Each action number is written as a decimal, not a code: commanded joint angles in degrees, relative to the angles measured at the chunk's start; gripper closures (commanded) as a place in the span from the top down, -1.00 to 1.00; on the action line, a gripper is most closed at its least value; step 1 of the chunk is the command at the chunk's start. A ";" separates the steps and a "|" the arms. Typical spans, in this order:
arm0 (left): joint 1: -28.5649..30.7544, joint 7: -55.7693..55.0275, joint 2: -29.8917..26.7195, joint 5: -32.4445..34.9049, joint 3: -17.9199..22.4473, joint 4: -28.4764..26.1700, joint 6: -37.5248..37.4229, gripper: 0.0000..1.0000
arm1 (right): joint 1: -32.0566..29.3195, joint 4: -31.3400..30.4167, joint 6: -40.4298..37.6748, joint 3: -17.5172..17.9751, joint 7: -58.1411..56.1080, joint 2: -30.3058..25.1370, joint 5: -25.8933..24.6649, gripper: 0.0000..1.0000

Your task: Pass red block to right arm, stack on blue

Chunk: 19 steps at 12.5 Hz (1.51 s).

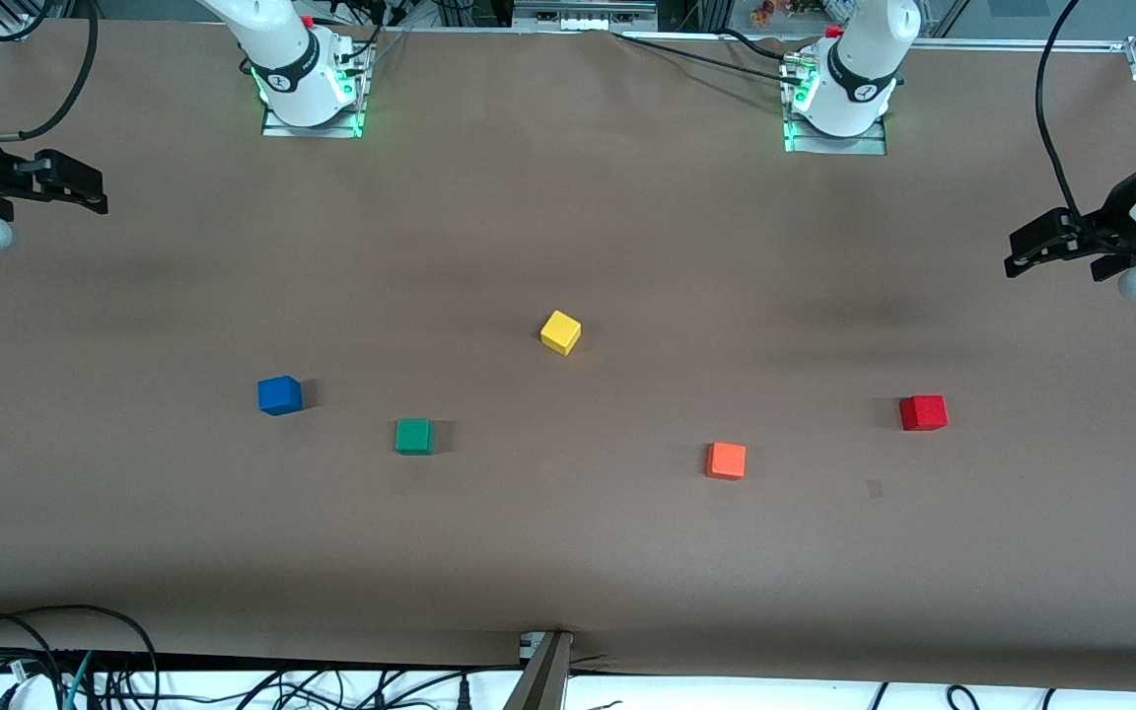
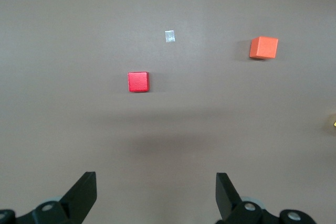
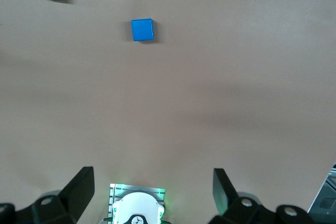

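Observation:
The red block [image 1: 923, 412] lies on the brown table near the left arm's end; it also shows in the left wrist view [image 2: 138, 82]. The blue block [image 1: 279, 394] lies near the right arm's end and shows in the right wrist view [image 3: 142, 30]. My left gripper [image 1: 1017, 251] hangs high over the table's edge at the left arm's end, open and empty [image 2: 156, 195]. My right gripper [image 1: 95, 192] hangs high over the table's edge at the right arm's end, open and empty [image 3: 152, 190]. Both are well apart from the blocks.
A yellow block [image 1: 560, 331] lies mid-table. A green block [image 1: 414, 436] lies beside the blue one, toward the middle. An orange block [image 1: 726, 461] lies between green and red. A small tape patch [image 1: 875, 488] is near the red block. Cables run along the table's front edge.

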 commanded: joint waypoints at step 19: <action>1.58 -0.09 -0.29 -0.11 0.47 -1.29 1.08 1.00 | -0.57 0.64 -0.07 -0.11 -0.55 0.26 1.09 1.00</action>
